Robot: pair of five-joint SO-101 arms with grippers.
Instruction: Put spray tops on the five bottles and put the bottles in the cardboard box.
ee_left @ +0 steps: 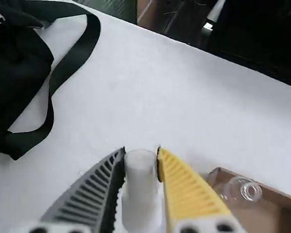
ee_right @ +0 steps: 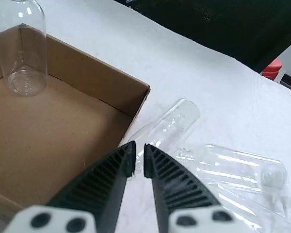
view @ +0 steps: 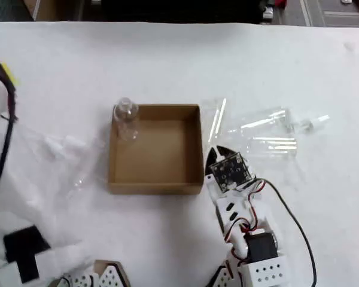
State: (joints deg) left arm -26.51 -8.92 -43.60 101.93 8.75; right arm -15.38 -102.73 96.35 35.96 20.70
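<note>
The open cardboard box (view: 156, 186) sits mid-table. One clear bottle (view: 126, 118) stands upright in its far left corner, without a top (ee_right: 20, 46). Several clear bottles (view: 264, 130) lie on the cloth right of the box. My right gripper (ee_right: 139, 148) is shut with nothing between its black fingers, just off the box's right wall (view: 218, 149), its tips at the near end of a lying bottle (ee_right: 169, 125). My left gripper (ee_left: 140, 150) is shut on a white spray top (ee_left: 140, 187), held low above the cloth left of the box.
A loose white spray top (view: 309, 124) lies far right beside the bottles. Clear plastic wrapping (view: 63, 156) is spread left of the box. Black straps and cables (view: 5, 128) run along the left edge; a black bag (ee_left: 14, 63) lies there.
</note>
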